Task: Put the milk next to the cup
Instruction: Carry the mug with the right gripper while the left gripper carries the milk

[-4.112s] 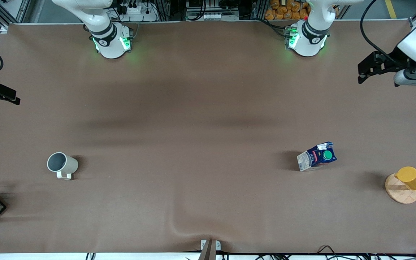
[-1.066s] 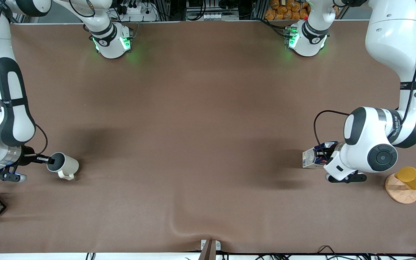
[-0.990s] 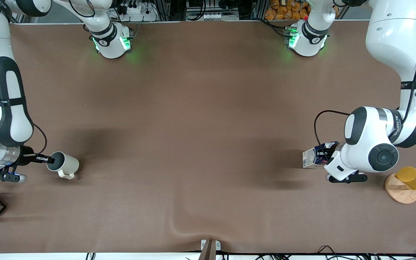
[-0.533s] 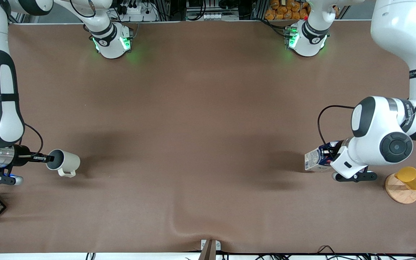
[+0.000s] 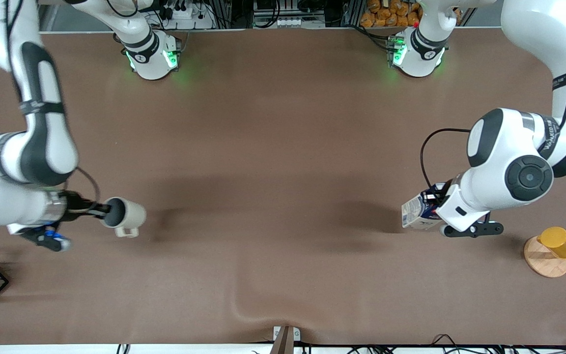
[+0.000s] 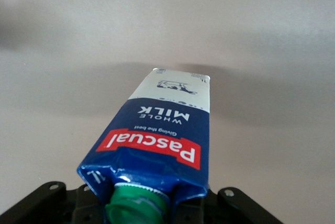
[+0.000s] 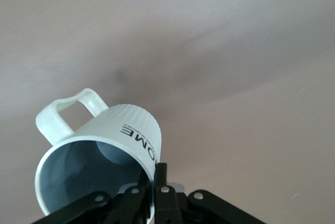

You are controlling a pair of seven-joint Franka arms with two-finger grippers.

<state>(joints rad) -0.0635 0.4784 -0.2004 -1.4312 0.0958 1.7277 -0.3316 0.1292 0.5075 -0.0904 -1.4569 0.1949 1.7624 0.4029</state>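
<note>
Left gripper [image 5: 434,202] jaws clamp the milk [image 5: 414,214]; right gripper [image 5: 100,212] jaws pinch the cup [image 5: 125,216] rim. Carry both level toward table centre.

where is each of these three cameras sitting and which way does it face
Front view: high across the table, facing both arm bases; shows the left gripper shut on the milk and the right gripper shut on the cup.
Left wrist view: on the left arm's wrist, looking along the milk to the table; gripper base at the frame edge.
Right wrist view: on the right arm's wrist, looking into the cup; both of its fingers on the rim.
Shared: the front view shows both the milk and the cup.
</note>
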